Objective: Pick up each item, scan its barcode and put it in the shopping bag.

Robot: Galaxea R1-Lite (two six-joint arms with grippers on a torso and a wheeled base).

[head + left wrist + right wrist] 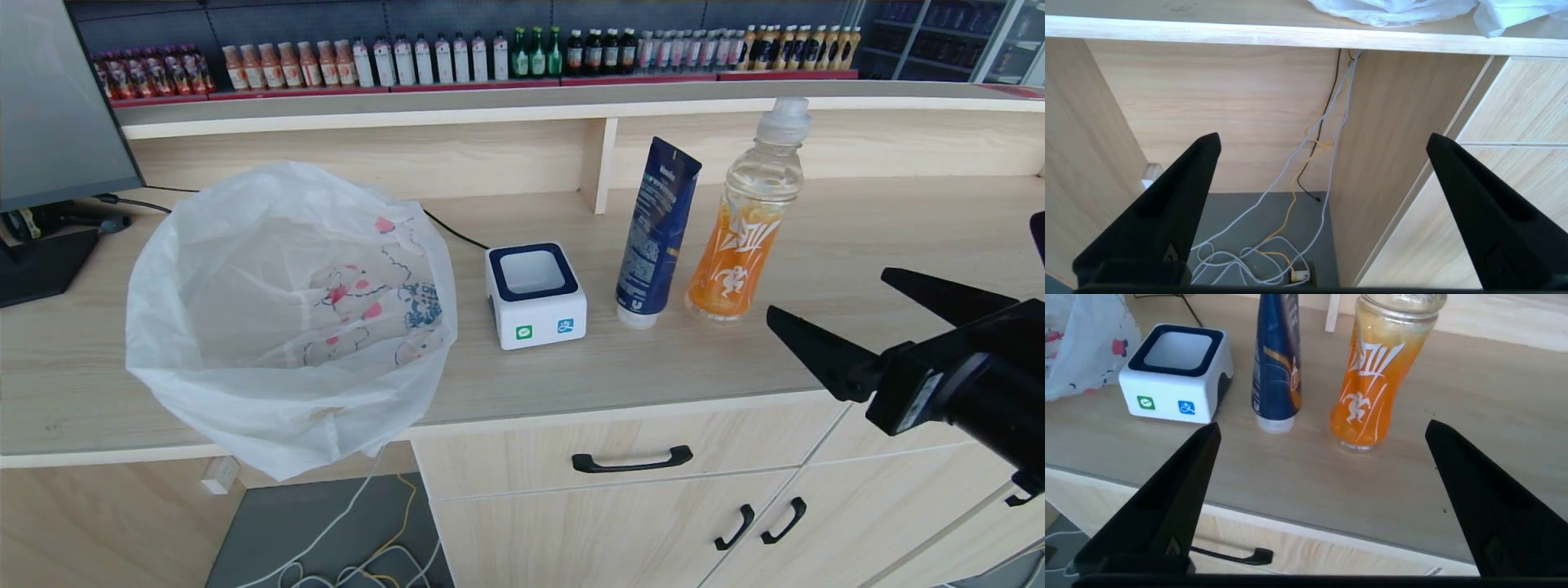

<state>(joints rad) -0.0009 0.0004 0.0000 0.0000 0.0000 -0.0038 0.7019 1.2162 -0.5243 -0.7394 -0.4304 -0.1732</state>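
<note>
- Upright on counter [898,220], side by side: blue tube [657,233], orange bottle [747,220]; scanner [535,294] just left of tube.
- Left of scanner, hanging over counter edge: open shopping bag [286,310].
- Right gripper [829,294]: fingers spread, empty, near bottle.
- Left gripper [1323,139]: fingers spread, empty, in front of counter, facing cables [1290,212].

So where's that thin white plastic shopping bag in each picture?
Head view: shopping bag on the left part of the pale wooden counter, beside the white scanner box.
Left wrist view: bag at the counter's front edge, seen from the front.
Right wrist view: bag just past the scanner box.
Shared landmark: the counter's front edge.
</note>
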